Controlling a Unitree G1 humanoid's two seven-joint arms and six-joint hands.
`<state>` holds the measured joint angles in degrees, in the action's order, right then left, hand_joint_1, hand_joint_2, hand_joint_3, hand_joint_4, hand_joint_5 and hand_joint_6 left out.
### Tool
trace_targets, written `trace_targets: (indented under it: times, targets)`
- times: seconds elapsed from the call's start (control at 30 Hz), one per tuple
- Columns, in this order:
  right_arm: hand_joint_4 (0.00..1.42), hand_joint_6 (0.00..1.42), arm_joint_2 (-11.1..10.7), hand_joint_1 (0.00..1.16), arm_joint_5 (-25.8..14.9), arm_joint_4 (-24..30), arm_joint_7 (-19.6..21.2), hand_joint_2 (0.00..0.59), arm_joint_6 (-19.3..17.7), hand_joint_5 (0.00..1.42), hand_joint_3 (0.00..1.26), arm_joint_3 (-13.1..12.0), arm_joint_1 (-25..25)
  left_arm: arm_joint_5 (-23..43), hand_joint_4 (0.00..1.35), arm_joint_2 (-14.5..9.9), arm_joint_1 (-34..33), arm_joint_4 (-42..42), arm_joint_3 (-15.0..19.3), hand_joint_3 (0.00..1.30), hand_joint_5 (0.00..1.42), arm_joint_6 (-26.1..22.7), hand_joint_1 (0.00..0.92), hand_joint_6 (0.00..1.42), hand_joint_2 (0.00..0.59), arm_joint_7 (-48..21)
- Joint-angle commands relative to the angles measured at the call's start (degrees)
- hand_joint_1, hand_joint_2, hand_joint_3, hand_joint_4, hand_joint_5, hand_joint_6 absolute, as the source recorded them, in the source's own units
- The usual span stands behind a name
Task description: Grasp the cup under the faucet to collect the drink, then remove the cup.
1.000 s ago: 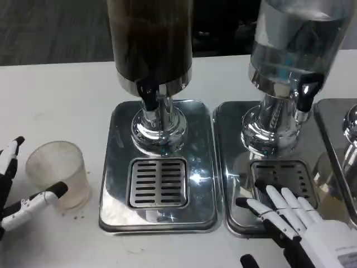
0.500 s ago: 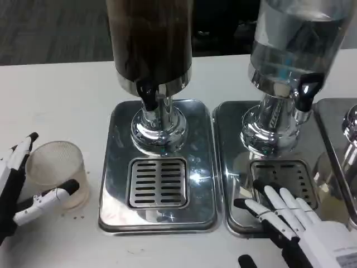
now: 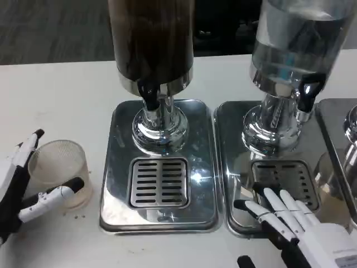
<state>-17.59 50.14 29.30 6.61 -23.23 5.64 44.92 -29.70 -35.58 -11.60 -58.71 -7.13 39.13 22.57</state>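
Right now the cup [image 3: 58, 172] sits between the left hand's [image 3: 25, 187] spread fingers, open, not clearly gripped.

The single head view looks steeply down and forward from close above the white surface [image 3: 67, 78], taking in the two dispenser bases [image 3: 159, 167] ahead, the left robot hand [image 3: 22, 190] at the lower left edge and the right robot hand [image 3: 301, 229] at the lower right.
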Motion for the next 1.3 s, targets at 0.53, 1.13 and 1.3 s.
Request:
trace_targets:
  times: [0.53, 1.13, 1.3]
  targets:
    - [0.02, 0.05, 0.6, 0.49, 0.1, 0.6, 1.0, 0.472, 0.9, 0.00, 0.18, 0.5, 0.6, -0.4, 0.00, 0.8, -4.1, -3.6, -4.1, 0.00, 0.01, 3.1, 0.010, 0.07, 0.009, 1.1]
    - [0.09, 0.06, 0.3, 0.54, -1.1, 0.8, -0.2, 0.486, 1.2, 0.01, 0.21, 0.4, 0.2, 2.9, 0.07, 3.2, -4.2, -6.9, -4.1, 0.09, 0.27, 8.4, 0.157, 0.36, 0.071, -2.2]
    - [0.11, 0.07, 0.1, 0.61, -1.6, 1.2, -0.8, 0.481, 1.5, 0.03, 0.22, 0.3, 0.3, 4.3, 0.26, 4.0, -3.5, -6.5, -3.9, 0.23, 0.51, 9.3, 0.263, 0.71, 0.092, -2.7]
